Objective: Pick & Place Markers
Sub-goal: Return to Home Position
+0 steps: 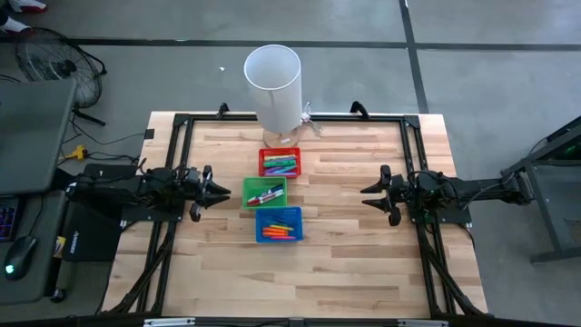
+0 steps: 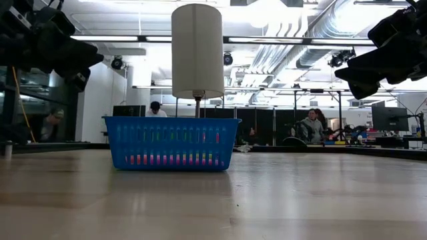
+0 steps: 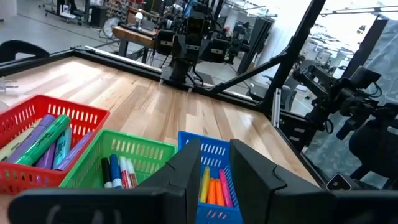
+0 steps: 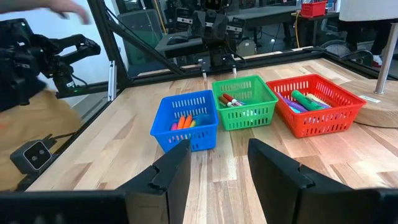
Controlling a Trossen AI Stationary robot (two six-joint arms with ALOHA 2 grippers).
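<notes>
While both arms hang level over the wooden table [image 1: 363,263], the markers [image 1: 281,164] lie sorted in three bins stacked in a column at the centre of the high view. Green and purple ones fill the red bin [image 1: 280,150] at the top. Red, blue and white ones sit in the green bin [image 1: 245,193] in the middle, and orange, yellow and pink ones in the blue bin [image 1: 257,224] at the bottom. At middle left, the left gripper [image 1: 222,191] points at the green bin from near its edge, fingers parted a little and empty. At middle right, the right gripper [image 1: 368,193] is well apart from the bins, its fingers moderately spread and holding nothing. A white-shaded lamp [image 1: 272,82] stands at top centre.
</notes>
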